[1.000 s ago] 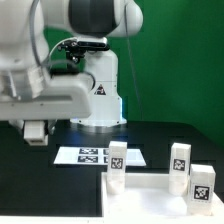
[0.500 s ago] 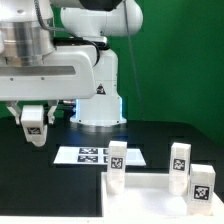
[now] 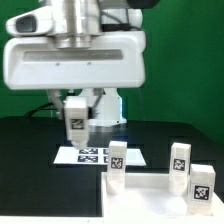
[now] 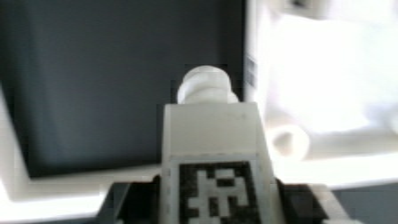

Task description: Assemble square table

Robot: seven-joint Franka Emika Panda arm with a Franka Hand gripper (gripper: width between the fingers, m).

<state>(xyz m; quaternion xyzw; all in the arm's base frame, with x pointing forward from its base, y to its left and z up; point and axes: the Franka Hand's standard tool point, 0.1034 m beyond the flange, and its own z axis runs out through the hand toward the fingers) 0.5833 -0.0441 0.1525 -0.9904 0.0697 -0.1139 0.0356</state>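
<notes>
Here, the gripper (image 3: 75,132) clamped on a white table leg (image 3: 75,117), held in the air above the marker board (image 3: 88,155), three more legs (image 3: 117,155) standing upright on the square tabletop (image 3: 140,196) nearby.

Black table, marker board, green backdrop.
A flat white marker board (image 3: 88,155) with black tags lies on the black table (image 3: 30,175); a green backdrop (image 3: 185,60) stands behind.

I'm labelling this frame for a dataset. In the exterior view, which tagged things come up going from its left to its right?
Leg held in the pincer → marker board → leg → leg → leg.
</notes>
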